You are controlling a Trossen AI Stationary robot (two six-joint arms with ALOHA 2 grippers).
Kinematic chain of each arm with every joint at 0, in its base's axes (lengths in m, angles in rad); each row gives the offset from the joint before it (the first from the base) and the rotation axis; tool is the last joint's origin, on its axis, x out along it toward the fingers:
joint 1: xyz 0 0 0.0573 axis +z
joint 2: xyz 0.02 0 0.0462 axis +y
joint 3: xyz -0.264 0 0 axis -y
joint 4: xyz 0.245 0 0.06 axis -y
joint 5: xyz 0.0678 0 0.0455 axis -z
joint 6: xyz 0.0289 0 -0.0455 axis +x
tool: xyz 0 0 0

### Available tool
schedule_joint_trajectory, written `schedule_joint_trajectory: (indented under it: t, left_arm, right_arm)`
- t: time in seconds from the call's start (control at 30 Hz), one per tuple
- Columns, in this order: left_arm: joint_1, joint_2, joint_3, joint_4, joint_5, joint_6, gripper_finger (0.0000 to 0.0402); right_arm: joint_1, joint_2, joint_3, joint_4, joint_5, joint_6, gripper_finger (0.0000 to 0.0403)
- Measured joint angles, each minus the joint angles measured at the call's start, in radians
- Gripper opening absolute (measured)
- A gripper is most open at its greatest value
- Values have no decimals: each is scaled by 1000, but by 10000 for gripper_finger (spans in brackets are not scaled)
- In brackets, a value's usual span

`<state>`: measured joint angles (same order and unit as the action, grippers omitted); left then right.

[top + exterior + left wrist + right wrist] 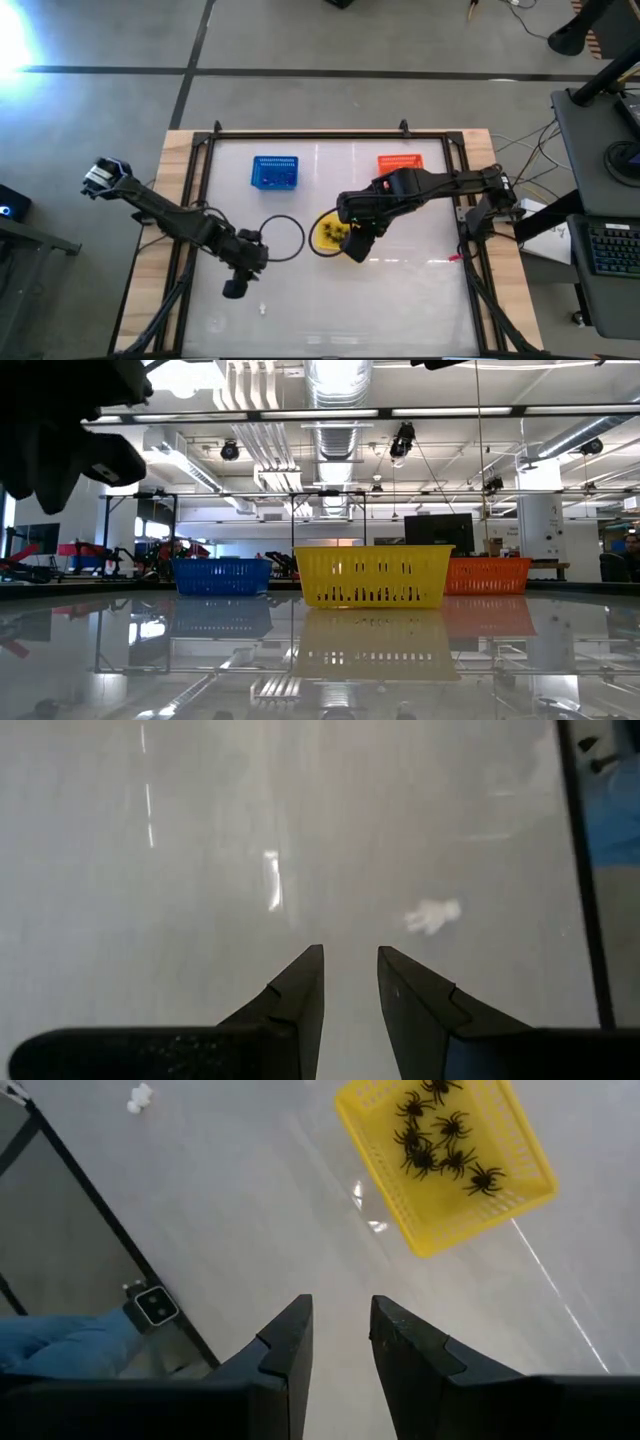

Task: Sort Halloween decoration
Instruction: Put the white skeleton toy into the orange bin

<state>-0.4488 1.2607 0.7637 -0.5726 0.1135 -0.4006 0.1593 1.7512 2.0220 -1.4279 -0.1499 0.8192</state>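
One small white trinket (262, 308) lies on the table near its near edge; it also shows in the left wrist view (432, 915) and far off in the right wrist view (140, 1097). Several black spiders (440, 1142) lie inside the yellow basket (325, 232). My left gripper (235, 287) hovers just beyond the white trinket, fingers (350, 970) slightly apart with nothing between them. My right gripper (355, 248) hangs over the yellow basket's right side, fingers (340, 1320) slightly apart and empty. No purple trinkets show.
The blue basket (274, 172) and the orange basket (400, 162) stand toward the far edge; the low view shows blue (222, 575), yellow (372, 575) and orange (488, 575) in a row. A dark cable loop on my left arm shows left of the yellow basket. A black frame (210, 140) borders the table.
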Motion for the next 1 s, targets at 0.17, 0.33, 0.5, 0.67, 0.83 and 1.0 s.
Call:
schedule_joint_trajectory:
  t: [0.17, 0.33, 0.5, 0.67, 0.83, 1.0]
  left_arm:
    - [-2, 36, 31, 64, 0, 28, 79]
    - [-2, 69, 31, 62, 1, 15, 79]
    - [1, 107, 28, -21, 40, -9, 79]
    - [1, 125, 28, -31, 73, -31, 79]
    - [-9, 146, 28, -27, 122, -28, 79]
    - [-13, 158, 28, 67, 149, -18, 83]
  right_arm:
    - [0, 0, 0, -2, 0, 1, 91]
    - [0, 0, 0, -12, -5, -2, 95]
    - [15, -5, 0, -55, -15, -5, 91]
    - [51, 0, -1, -49, -15, -8, 86]
    - [83, 12, -3, -50, -13, -8, 91]
    - [105, 13, -4, -50, -7, 13, 88]
